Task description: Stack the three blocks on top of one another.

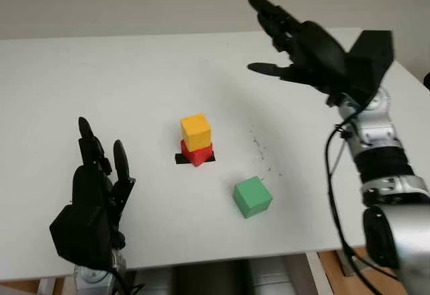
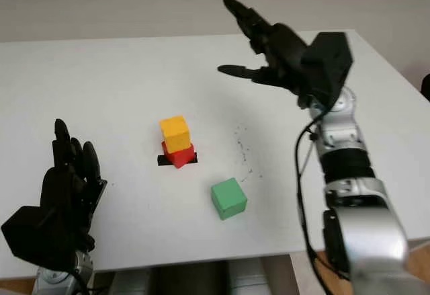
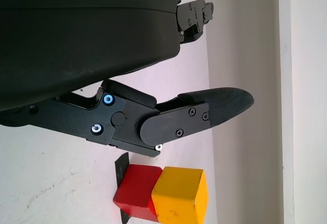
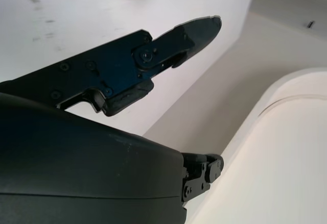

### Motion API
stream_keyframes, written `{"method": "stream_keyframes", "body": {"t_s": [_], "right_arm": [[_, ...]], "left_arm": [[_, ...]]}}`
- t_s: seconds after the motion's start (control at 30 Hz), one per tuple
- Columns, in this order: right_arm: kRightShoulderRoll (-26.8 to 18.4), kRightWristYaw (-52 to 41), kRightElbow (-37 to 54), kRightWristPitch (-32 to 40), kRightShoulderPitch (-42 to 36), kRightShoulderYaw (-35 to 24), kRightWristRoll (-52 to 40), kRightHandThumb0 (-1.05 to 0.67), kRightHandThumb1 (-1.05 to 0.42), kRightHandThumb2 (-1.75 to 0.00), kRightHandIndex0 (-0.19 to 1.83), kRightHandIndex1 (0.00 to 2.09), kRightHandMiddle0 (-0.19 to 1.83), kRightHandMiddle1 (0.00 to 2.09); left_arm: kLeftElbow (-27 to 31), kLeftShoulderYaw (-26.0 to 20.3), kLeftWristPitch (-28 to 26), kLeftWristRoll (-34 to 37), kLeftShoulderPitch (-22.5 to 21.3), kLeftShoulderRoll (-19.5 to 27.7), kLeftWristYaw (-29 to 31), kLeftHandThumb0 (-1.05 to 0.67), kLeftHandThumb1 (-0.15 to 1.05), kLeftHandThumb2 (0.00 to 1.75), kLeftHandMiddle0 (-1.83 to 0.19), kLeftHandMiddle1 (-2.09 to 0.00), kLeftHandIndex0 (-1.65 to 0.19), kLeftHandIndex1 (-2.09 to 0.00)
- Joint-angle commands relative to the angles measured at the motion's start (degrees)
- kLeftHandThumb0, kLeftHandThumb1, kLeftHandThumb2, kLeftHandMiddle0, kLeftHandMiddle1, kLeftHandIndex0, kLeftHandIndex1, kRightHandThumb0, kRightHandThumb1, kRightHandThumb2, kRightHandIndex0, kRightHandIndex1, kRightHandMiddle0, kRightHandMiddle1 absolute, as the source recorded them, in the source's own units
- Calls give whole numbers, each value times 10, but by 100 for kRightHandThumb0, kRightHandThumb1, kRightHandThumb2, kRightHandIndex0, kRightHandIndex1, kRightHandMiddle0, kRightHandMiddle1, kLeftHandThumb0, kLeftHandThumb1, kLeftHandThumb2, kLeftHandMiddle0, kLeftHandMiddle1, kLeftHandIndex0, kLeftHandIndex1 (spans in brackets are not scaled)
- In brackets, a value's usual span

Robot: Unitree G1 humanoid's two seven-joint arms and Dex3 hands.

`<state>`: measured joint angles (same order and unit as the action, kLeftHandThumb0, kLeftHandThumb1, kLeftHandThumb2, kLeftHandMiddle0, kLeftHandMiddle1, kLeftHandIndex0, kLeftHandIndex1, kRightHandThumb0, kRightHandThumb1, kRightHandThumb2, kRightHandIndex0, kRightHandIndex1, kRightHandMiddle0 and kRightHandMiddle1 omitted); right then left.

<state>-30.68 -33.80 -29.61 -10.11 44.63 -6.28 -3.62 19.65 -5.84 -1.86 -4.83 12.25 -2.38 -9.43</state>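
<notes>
White counter [image 1: 134,73] carries 2 stacked blocks, yellow block [image 1: 195,132] on red block [image 1: 197,154]; green block [image 1: 252,197] lies near, apart. Right hand [image 1: 295,43] open, raised beyond; left hand [image 1: 94,187] open, parked. Grasp green squarely, centre it above yellow

Yellow block [image 1: 195,132] atop red block [image 1: 197,154]; green block [image 1: 252,197] apart, nearby.

text: none readable | labels: none | faint unreadable mark on yellow block [image 3: 180,194]
</notes>
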Motion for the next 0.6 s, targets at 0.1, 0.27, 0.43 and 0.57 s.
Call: {"method": "stream_keyframes", "body": {"t_s": [0.1,0.27,0.43,0.57], "right_arm": [[-60,-26,156,35,-98,-2,8,-68,-87,-5,21,12,35,19],[-94,-21,294,40,-196,-8,36,-69,-87,-5,28,9,45,13],[-111,-38,370,34,-261,-11,34,-62,-86,-5,23,5,43,8],[-129,-32,400,-25,-300,-7,74,-64,-88,-6,19,4,41,6]], "left_arm": [[6,-1,-3,5,-6,9,12,-70,105,66,18,-4,19,-3],[9,-5,-8,13,-11,8,15,-71,105,62,18,-5,18,-2],[19,-10,-23,6,-13,19,17,-73,105,62,16,-6,16,-4],[26,-14,-39,5,-21,31,24,-73,105,63,17,-5,16,-4]]}}
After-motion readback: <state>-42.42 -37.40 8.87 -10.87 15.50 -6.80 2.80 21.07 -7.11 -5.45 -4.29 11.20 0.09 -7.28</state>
